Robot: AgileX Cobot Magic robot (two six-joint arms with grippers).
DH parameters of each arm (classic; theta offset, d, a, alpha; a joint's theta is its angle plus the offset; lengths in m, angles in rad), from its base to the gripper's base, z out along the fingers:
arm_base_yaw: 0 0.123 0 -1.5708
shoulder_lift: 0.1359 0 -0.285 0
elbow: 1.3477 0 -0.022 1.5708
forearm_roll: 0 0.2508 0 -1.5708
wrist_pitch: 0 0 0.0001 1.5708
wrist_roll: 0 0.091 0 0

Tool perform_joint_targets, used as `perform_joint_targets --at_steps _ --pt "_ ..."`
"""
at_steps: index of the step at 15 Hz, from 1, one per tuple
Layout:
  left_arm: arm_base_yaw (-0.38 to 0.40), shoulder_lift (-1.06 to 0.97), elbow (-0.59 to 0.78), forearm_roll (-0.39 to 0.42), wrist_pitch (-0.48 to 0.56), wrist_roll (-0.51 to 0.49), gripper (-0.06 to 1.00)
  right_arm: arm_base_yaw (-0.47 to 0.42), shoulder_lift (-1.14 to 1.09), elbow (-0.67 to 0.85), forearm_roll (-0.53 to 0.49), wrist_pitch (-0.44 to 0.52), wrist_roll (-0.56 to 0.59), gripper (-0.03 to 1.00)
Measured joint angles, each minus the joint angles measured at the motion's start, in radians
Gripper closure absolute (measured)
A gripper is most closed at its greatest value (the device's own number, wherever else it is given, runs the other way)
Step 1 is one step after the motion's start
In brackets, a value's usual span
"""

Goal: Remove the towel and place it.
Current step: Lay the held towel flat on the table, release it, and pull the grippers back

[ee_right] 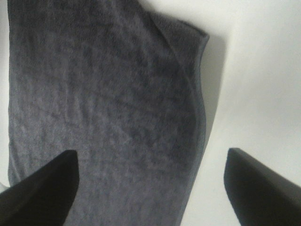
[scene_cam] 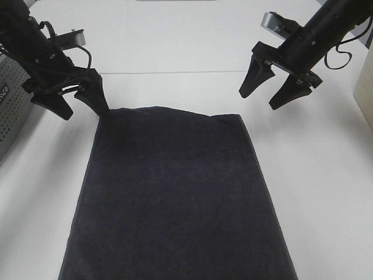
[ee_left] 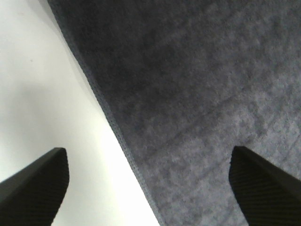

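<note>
From the high camera, the towel (scene_cam: pixel 175 198) lies spread flat on the white table (scene_cam: pixel 326 192), well apart from the grey perforated basket (scene_cam: pixel 11 111) off its left side. The left gripper (scene_cam: pixel 85 111) sits at the towel's far left corner with jaws wide and empty; its inner finger looks to meet the corner, though contact cannot be confirmed. The right gripper (scene_cam: pixel 259 99) hangs above and beyond the towel's far right corner, also spread wide and holding nothing. With the cloth already laid out, this reads as the approach before the grasp, so the job is a clean grip on the far corners. In the left wrist view the left gripper (ee_left: pixel 148 150) straddles the towel's hemmed edge (ee_left: pixel 101 101), one finger over the pile and one over bare table, so it should go down to the far left corner and close on it, not sweep sideways, or the fuzzy pile may catch and drag the corner. In the right wrist view the right gripper (ee_right: pixel 150 151) is clear above the towel, whose far right corner (ee_right: pixel 188 35) is slightly rucked; go down to it and grasp it without nudging it first, because a nudge risks pulling the flat cloth askew
</note>
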Motion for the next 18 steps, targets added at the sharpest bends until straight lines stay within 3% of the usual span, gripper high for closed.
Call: perform_joint_targets --at_steps 3,7,9,14,18 --pt "0.061 0.097 -0.064 -0.094 -0.009 0.060 0.08 -0.012 0.146 -0.164 0.031 0.003 -0.002 0.15" --pt "0.105 0.181 -0.078 -0.148 -0.059 0.170 0.08 -0.051 0.295 -0.318 0.101 0.004 -0.003 0.15" --pt "0.105 0.206 -0.081 -0.173 -0.089 0.204 0.08 -0.051 0.336 -0.348 0.117 0.004 -0.010 0.16" --pt "0.104 0.263 -0.128 -0.337 -0.124 0.294 0.08 -0.050 0.384 -0.372 0.157 0.006 -0.022 0.16" --pt "0.104 0.270 -0.129 -0.369 -0.125 0.292 0.08 -0.042 0.384 -0.374 0.124 0.006 0.034 0.16"
